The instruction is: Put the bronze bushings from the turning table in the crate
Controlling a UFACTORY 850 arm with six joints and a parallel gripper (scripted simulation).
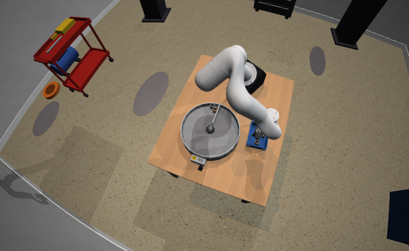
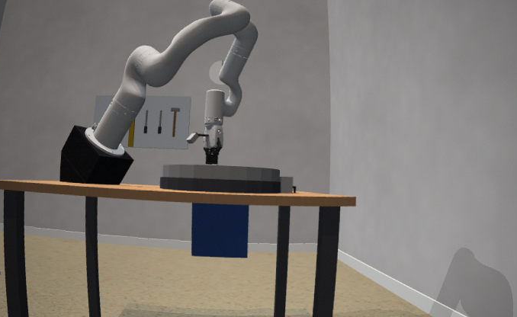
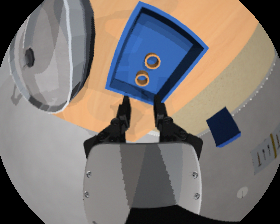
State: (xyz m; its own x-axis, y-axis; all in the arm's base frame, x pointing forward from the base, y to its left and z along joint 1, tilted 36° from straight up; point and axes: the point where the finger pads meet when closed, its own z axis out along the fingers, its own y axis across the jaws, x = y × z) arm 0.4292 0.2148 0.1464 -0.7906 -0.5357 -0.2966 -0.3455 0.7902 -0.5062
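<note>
Inside the blue crate [image 1: 248, 143] [image 3: 125, 50], two bronze bushings lay apart: one [image 3: 152, 61] near the middle, the other [image 3: 142, 78] closer to the gripper [image 1: 257, 136] [image 2: 212, 162] [image 3: 141, 101]. Above the crate, the gripper stood partly open, its fingers apart with nothing held. Beside the crate, the turning table [image 1: 186, 143] [image 2: 221, 173] [image 3: 70, 50] carried one bronze bushing [image 1: 215, 109] and two grey rings [image 1: 212, 105] [image 1: 216, 105], close together by a thin bar [image 1: 215, 114].

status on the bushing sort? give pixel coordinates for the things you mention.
End effector [image 2: 211, 161] [image 3: 141, 101] open, above crate [image 1: 248, 145] [image 3: 125, 50]. Two bronze bushings inside crate, one bronze bushing [image 1: 215, 109] still to move. Bar [image 1: 216, 114] beside it on turning table [image 1: 196, 137].
</note>
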